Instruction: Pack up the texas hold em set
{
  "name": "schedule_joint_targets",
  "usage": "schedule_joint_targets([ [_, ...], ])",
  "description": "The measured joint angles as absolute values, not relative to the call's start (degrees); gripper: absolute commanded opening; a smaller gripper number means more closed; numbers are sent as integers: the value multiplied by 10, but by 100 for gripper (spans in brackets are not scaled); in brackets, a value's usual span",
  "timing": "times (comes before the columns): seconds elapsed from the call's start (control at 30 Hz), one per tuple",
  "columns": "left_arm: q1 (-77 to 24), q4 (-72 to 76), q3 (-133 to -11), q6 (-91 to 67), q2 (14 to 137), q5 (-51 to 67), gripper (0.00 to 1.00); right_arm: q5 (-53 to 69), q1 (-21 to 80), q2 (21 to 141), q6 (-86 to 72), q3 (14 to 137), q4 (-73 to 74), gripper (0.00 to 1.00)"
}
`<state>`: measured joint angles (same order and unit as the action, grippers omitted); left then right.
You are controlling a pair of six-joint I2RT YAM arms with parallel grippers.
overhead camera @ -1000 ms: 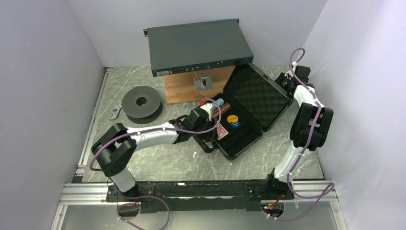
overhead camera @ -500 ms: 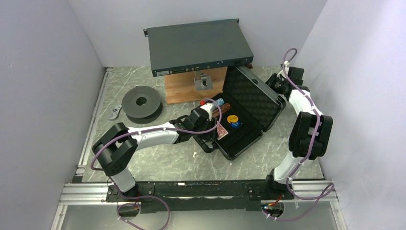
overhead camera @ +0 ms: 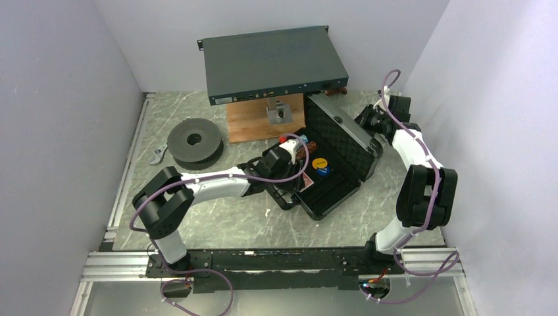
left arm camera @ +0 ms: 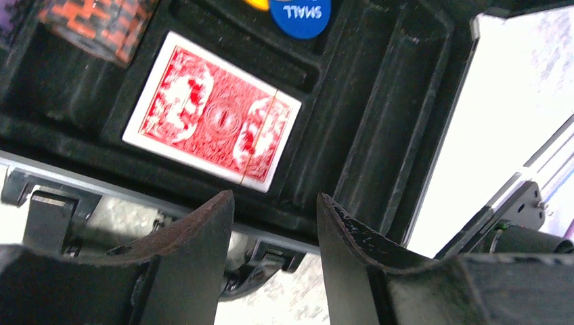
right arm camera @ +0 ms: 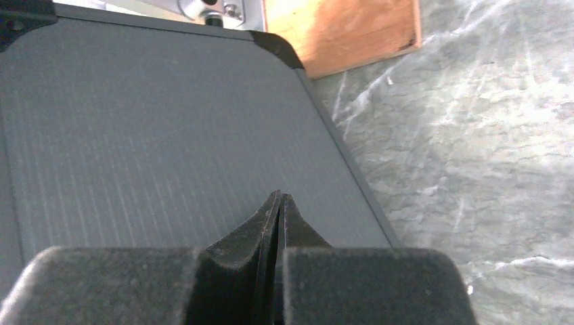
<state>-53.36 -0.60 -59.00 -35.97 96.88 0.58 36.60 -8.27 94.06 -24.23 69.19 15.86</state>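
The black case (overhead camera: 332,191) lies open mid-table, its lid (overhead camera: 342,135) raised about upright. In the tray lie a red-backed card deck (overhead camera: 306,182), an orange disc (overhead camera: 320,162), a blue disc (overhead camera: 322,172) and chip stacks (overhead camera: 304,143). My left gripper (overhead camera: 289,187) is open over the case's near-left rim. The left wrist view shows its jaws (left arm camera: 274,200) apart over a latch, with the deck (left arm camera: 213,112), the blue disc (left arm camera: 300,10) and a brown chip stack (left arm camera: 95,20). My right gripper (overhead camera: 365,120) is shut and empty. Its tips (right arm camera: 279,196) rest against the lid's ribbed outer face (right arm camera: 149,128).
A flat teal-grey metal box (overhead camera: 273,62) stands at the back on a wooden board (overhead camera: 253,122) with a small metal bracket (overhead camera: 279,110). A dark grey spool (overhead camera: 194,140) sits at the left, a small metal part (overhead camera: 156,156) beside it. Walls close in on both sides.
The lid has swung up from leaning back open to about upright. My right gripper has moved left behind it. My left gripper has shifted slightly at the case's rim.
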Motion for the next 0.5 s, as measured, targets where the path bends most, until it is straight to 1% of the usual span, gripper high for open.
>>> schedule_joint_targets([
  [0.07,-534,0,-604,-364,981,6,50,366,-75,929,-243,686,159,2],
  [0.17,-534,30,-617,-378,992,6,51,366,-62,916,-243,679,158,2],
  [0.23,-534,76,-616,-391,992,6,51,365,-55,913,-243,677,158,2],
  [0.43,-534,282,-602,-428,1002,17,49,365,-34,913,-242,667,162,2],
  [0.5,-534,324,-600,-434,1009,18,49,365,-26,912,-242,662,163,1],
])
